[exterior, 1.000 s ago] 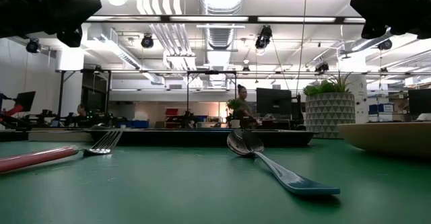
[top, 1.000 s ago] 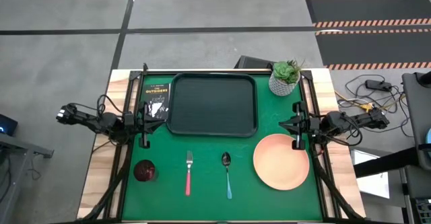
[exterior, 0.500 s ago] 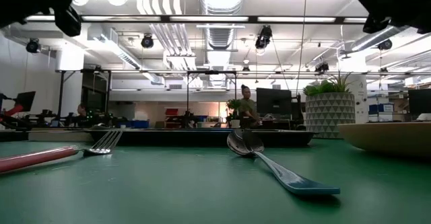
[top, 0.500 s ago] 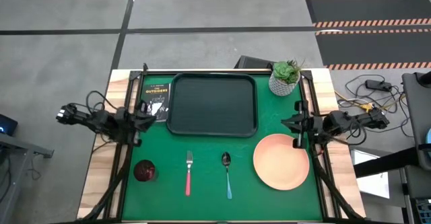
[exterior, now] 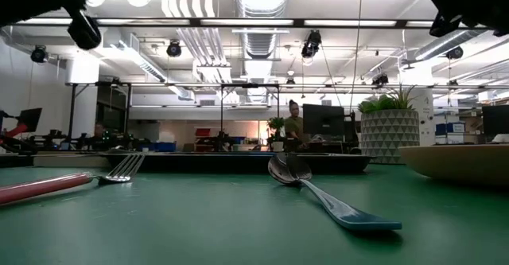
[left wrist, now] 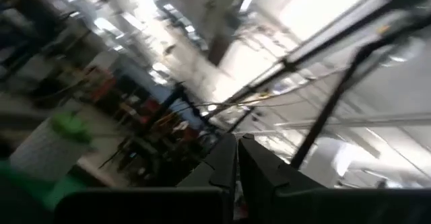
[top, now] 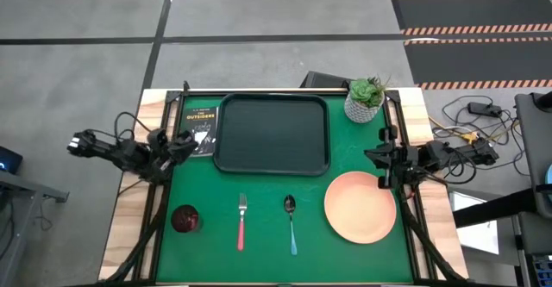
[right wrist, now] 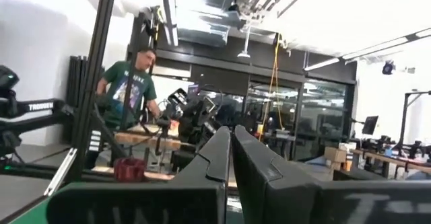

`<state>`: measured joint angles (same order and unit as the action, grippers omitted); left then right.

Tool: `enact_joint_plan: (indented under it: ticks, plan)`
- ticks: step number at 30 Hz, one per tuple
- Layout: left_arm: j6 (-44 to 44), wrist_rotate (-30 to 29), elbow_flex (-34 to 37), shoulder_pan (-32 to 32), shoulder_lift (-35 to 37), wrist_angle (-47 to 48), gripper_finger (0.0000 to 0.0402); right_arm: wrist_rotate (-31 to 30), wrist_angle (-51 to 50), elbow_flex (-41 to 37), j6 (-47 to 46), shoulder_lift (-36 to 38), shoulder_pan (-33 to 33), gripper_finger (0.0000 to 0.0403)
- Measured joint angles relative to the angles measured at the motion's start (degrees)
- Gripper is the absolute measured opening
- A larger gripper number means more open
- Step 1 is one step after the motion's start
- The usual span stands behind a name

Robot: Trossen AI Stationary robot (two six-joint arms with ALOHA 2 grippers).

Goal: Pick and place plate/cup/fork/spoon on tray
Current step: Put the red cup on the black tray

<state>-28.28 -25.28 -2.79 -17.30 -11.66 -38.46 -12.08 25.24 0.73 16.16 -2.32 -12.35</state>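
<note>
Since a second ago, both arms have risen: the left tool (top: 183, 140), still by the black book's (top: 200, 129) left edge, has also turned, and the right tool (top: 379, 156) has moved slightly up, still just past the plate's far rim.

On the green counter (top: 267, 196), the dark tray (top: 272, 134) lies at the far middle with nothing on it, the book touching its left side. A white pot with a green plant (top: 365, 98) stands at the tray's far right corner. The peach-orange plate (top: 360, 206) rests on the near right, well apart from the tray. Both tools show their fingers pressed together with nothing between them, as the left wrist view (left wrist: 236, 158) and right wrist view (right wrist: 231, 151) make plain.

The fork (top: 241, 221), pink-red handle toward the near edge, lies in front of the tray, with the blue-handled spoon (top: 291, 223) parallel and just to its right; neither touches the other. From counter level, the fork (exterior: 75, 179) lies at left and the spoon (exterior: 322, 195) at centre, its handle nearest the lens. The dark red cup (top: 185, 219) stands upright near the counter's near left edge, left of the fork. A person in a green shirt (right wrist: 128, 96) stands in the room beyond, in the right wrist view.
</note>
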Motion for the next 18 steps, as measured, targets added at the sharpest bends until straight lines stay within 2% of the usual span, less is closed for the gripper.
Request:
enact_joint_plan:
  ticks: [4, 9, 13, 18]
  plan:
    - [-5.56, -1.86, -3.63, -0.06, -9.70, 0.04, 0.0000, 0.03, 6.75, 0.00, 10.99, -0.07, -0.01, 0.0009]
    - [-14.11, -1.76, -13.44, -0.34, -25.22, 2.70, 0.0000, 0.03, 16.01, 0.01, 20.44, -0.05, 0.00, 0.0009]
    - [-21.96, -0.29, -23.76, -1.56, -35.16, 15.42, 0.0000, 0.02, 17.42, 1.29, 23.13, -0.02, -0.01, 0.0009]
    - [-36.24, 0.05, -37.36, -4.00, -44.83, 40.89, 0.0000, 0.02, 17.06, 2.42, 23.54, -0.09, -0.01, 0.0009]
